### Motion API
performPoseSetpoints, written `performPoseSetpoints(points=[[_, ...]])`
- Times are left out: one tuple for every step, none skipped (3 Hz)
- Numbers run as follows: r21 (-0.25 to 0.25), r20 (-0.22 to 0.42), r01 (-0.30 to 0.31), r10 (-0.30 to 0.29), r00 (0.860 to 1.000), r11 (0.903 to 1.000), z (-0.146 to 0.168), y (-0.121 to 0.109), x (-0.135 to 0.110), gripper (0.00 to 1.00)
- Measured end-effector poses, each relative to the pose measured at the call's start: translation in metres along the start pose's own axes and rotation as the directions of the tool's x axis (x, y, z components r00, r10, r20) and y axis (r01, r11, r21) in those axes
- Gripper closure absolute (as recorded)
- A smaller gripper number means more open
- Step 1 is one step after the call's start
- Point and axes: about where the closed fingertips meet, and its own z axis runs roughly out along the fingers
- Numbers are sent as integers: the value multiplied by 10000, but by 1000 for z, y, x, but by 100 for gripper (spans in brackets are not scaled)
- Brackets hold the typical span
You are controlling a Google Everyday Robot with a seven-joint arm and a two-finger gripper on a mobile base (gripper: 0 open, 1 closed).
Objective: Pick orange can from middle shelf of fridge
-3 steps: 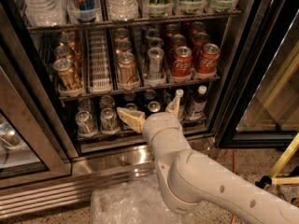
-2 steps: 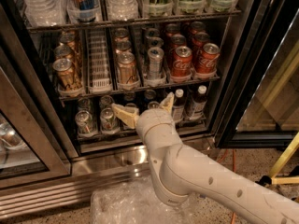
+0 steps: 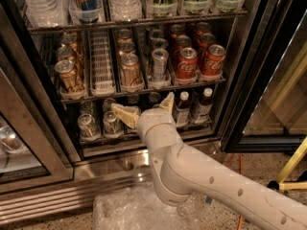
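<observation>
below the middle shelf [image 3: 101, 61], the claw [image 3: 142, 102] hangs spread open; the orange can [image 3: 129, 70] stands above it, front of its lane. rising, a finger could snag the rack edge.

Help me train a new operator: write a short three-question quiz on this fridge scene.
1. True or false: the gripper hangs before the lower shelf, beneath the middle shelf, jaws apart and empty.
2. Just right of the silver can on the middle shelf stand: A) water bottles B) red Coca-Cola cans C) green cans.
3. Fill in: the orange can nearest the gripper stands directly left of the ____ can.
Key: 1 true; 2 B; 3 silver.
</observation>
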Motion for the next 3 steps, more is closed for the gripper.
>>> performPoseSetpoints(points=[[-79, 172, 41, -40, 9998, 10000, 0, 4, -2, 0], [-1020, 204, -431, 454, 9988, 9939, -4, 39, -2, 0], [-1841, 190, -823, 872, 9960, 9795, -12, 69, -4, 0]])
